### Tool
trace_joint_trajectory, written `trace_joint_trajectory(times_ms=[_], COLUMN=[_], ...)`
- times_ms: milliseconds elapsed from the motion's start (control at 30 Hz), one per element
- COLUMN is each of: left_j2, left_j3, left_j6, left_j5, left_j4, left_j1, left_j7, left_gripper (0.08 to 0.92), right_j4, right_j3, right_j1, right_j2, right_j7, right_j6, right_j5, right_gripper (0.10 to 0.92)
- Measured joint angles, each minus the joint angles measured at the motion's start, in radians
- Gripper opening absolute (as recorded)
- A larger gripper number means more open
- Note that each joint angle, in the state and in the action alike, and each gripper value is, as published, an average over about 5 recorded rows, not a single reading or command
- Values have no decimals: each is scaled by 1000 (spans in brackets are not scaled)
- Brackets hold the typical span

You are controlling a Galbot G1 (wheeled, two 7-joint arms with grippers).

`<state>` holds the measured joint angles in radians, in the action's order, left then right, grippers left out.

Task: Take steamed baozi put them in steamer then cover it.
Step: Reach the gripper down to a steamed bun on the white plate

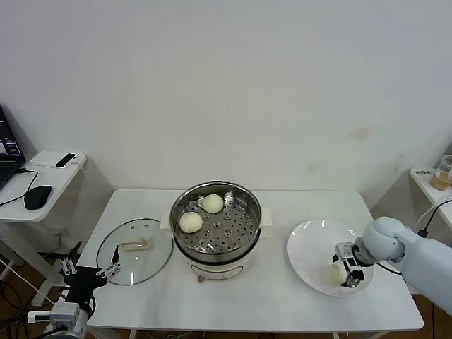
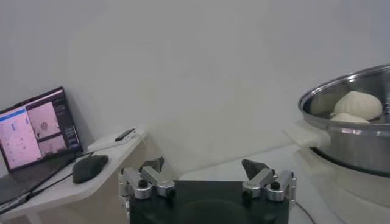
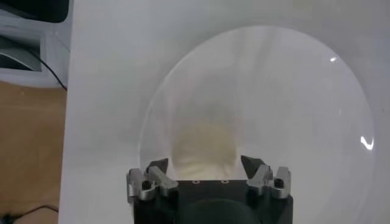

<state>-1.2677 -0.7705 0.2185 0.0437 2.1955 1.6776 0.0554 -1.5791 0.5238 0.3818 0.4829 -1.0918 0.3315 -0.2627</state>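
Right pincer is down in the flat white plate, fingers set on either side of a cream dough baozi. The gap is about the bun's width; can't tell whether the pads touch it. The bun is smooth and domed, resting on the glossy plate directly under this pincer. Left pincer hangs parked off the desk's near-left corner, fingers spread wide, holding nothing. Just beyond it lies the cover, clear glass disc, metal rim, cream block handle, flat on the desk. Between the two pincers stands the steamer, shiny steel, perforated floor, cream pot base, with two baozi inside.
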Motion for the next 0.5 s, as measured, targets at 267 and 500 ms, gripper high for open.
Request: trace_joint_trajectory(times_ms=[267,500], left_j2=[0,4], left_j3=[1,1], left_j6=[2,3], left_j5=[0,0], left_j4=[4,7], left_j1=[0,0], left_j7=[0,-1], left_gripper=[823,823], right_j4=[0,-11], right_j3=[1,5], right_j1=[-2,-37], right_j2=[2,-12], right_j7=[-13,-38], right_j6=[3,-2], right_j5=[4,25], right_gripper=[591,574])
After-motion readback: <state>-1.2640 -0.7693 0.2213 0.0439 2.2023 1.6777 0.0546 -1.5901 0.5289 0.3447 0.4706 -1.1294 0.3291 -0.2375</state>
